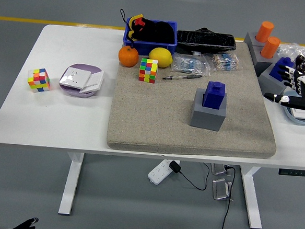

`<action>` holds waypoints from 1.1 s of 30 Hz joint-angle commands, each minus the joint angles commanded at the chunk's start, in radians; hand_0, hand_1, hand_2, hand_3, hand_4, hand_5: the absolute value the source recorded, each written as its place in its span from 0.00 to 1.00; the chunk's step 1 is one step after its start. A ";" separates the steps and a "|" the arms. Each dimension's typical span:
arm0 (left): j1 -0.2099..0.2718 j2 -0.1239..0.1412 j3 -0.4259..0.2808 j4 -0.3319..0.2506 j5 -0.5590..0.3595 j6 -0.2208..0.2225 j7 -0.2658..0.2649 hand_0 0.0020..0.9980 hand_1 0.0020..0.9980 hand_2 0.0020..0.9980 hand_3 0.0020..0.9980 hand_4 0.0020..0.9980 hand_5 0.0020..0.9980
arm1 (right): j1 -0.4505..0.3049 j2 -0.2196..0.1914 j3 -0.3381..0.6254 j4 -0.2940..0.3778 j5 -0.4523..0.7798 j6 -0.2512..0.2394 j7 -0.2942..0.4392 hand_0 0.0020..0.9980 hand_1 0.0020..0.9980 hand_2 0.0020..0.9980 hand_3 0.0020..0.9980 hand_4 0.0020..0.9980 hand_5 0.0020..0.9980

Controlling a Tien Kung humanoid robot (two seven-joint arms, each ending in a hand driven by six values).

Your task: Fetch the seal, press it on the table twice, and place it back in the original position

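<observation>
Head view: the blue seal (213, 94) is sitting upright in its grey block holder (208, 114) on the beige felt mat (157, 120), right of centre on the white table (63, 119). The robot's right hand (295, 89) is hovering at the table's right edge, fingers spread and holding nothing, well apart from the seal. A pen (182, 77) and a colourful puzzle cube (148, 70) are lying on the mat beyond the seal.

seal (214, 94) on holder (208, 116), mat (157, 120) ctr-right | cube (148, 70) behind-left | pen (182, 77) betw.
</observation>
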 joint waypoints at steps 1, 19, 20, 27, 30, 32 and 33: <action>-0.001 0.000 -0.003 0.000 0.002 0.001 0.000 0.82 0.79 0.77 0.81 0.71 0.43 | -0.008 -0.002 0.012 0.003 -0.004 -0.001 -0.001 0.98 0.98 0.96 0.99 1.00 0.37; 0.000 0.016 0.020 -0.001 -0.017 0.008 0.003 0.82 0.79 0.77 0.81 0.71 0.43 | -0.094 -0.017 0.214 0.056 0.033 -0.004 -0.022 0.95 0.94 0.92 0.95 1.00 0.39; -0.001 0.017 0.019 -0.002 -0.015 0.010 0.003 0.82 0.79 0.77 0.81 0.71 0.43 | -0.096 -0.018 0.221 0.060 0.035 -0.004 -0.023 0.95 0.94 0.92 0.95 1.00 0.39; -0.004 0.020 0.021 -0.004 -0.009 0.012 0.002 0.82 0.79 0.77 0.81 0.70 0.43 | -0.117 -0.015 0.271 0.092 0.040 0.003 -0.036 0.93 0.93 0.92 0.94 1.00 0.41; -0.004 0.022 0.030 -0.004 -0.013 0.013 0.002 0.82 0.79 0.77 0.81 0.70 0.43 | -0.125 -0.013 0.292 0.098 0.037 0.002 -0.039 0.92 0.91 0.89 0.91 1.00 0.39; -0.003 0.024 0.031 -0.004 -0.012 0.014 0.003 0.82 0.79 0.77 0.81 0.70 0.43 | -0.131 -0.013 0.301 0.100 0.038 0.000 -0.040 0.92 0.91 0.89 0.91 1.00 0.39; -0.002 0.024 0.031 -0.004 -0.011 0.014 0.003 0.82 0.79 0.77 0.81 0.70 0.43 | -0.133 -0.013 0.303 0.100 0.039 -0.002 -0.040 0.92 0.91 0.89 0.91 1.00 0.39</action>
